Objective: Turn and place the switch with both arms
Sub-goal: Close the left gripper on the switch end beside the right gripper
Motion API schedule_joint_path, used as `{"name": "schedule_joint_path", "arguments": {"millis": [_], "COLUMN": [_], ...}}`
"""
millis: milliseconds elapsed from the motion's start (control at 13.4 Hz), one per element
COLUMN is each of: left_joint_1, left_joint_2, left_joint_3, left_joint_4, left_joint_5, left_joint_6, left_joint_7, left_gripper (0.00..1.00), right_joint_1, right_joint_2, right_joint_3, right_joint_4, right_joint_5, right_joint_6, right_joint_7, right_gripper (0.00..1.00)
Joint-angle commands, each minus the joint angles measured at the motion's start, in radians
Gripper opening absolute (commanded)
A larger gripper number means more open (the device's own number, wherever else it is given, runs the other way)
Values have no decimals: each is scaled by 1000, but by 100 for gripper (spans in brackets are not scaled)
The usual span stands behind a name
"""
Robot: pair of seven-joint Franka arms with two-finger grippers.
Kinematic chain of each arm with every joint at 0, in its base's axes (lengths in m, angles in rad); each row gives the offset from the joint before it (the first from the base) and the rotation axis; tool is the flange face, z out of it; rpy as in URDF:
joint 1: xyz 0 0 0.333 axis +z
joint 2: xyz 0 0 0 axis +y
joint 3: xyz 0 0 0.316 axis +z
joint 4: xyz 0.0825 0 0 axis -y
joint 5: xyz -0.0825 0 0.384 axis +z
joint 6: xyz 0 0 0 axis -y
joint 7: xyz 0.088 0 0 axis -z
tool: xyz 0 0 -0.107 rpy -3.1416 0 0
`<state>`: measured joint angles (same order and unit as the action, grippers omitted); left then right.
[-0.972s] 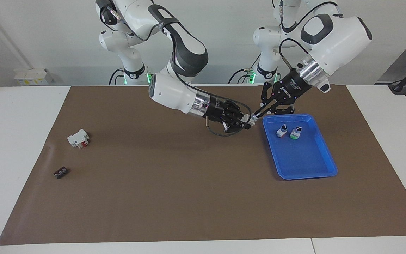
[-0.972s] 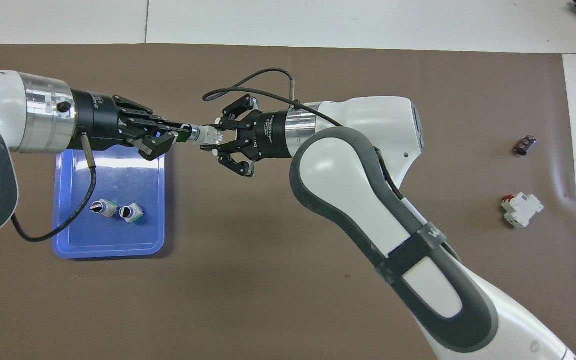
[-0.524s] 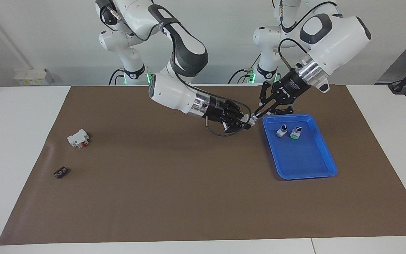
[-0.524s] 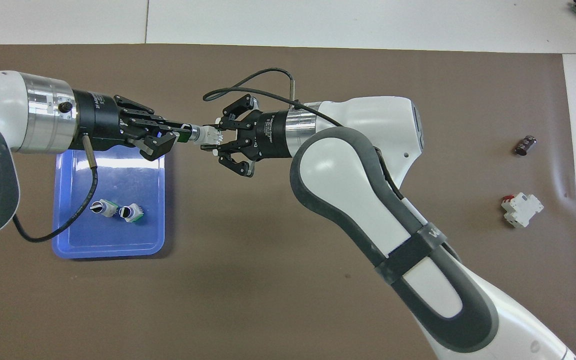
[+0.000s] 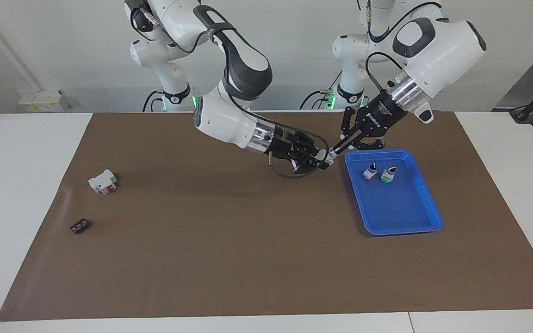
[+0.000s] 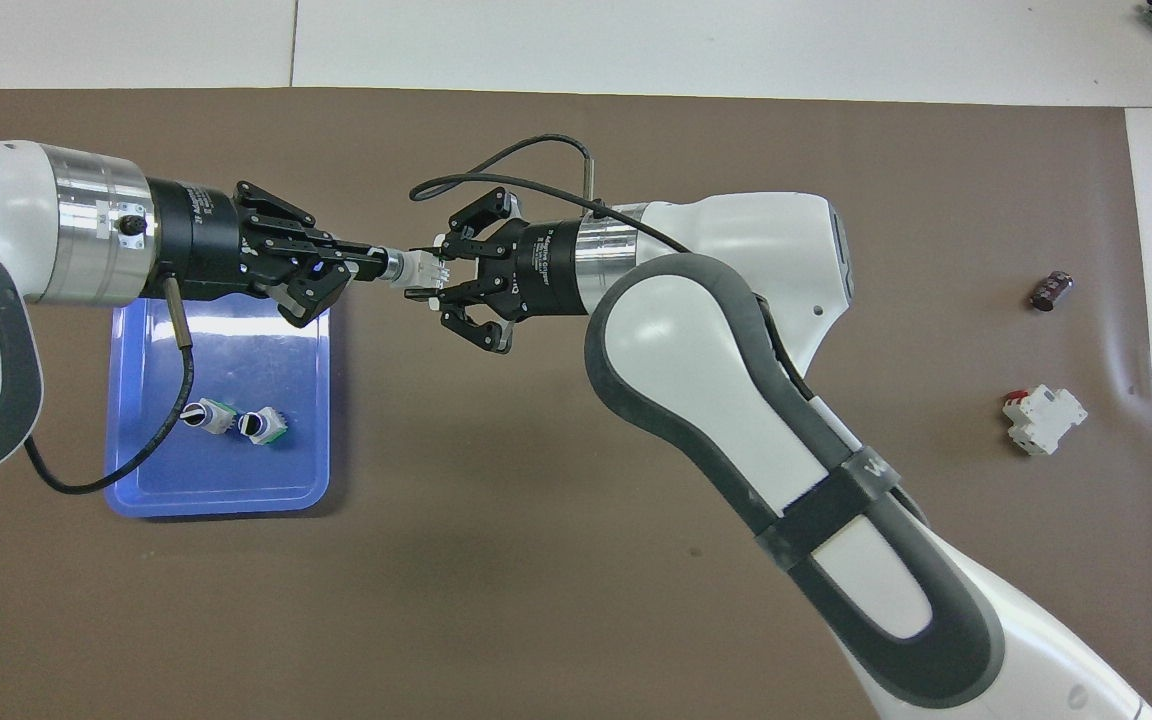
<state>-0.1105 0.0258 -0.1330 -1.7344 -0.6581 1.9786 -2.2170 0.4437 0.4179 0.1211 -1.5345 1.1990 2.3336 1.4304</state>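
Mid-frame, just outside the blue tray's (image 5: 426,222) corner, we see the switch (image 6: 414,269) largely hidden, pinched from both ends by the left gripper (image 6: 376,266) and the right gripper (image 6: 434,272) above the brown mat (image 5: 211,259); a white wall fills the top.

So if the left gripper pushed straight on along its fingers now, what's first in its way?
Probably the switch it already pinches, then directly the right gripper shut on the switch's other end.
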Motion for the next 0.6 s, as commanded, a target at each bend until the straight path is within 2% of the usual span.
{"name": "schedule_joint_path", "arguments": {"millis": [0,524], "left_joint_1": [-40,-46], "left_joint_2": [-24,-29], "left_joint_3": [4,-23], "left_joint_4": [-19,-24], "left_joint_5": [-15,-11], "left_joint_6": [-10,-26], "left_joint_7": [145,670], "left_gripper": [0,0], "right_joint_1": [-2,-2], "right_joint_2": [-14,-14], "right_joint_3": [8,8], "right_joint_4": [-21,-21], "right_joint_5": [27,27], "right_joint_6": [17,17], "right_joint_7": [-30,-28], "right_gripper": [0,0]}}
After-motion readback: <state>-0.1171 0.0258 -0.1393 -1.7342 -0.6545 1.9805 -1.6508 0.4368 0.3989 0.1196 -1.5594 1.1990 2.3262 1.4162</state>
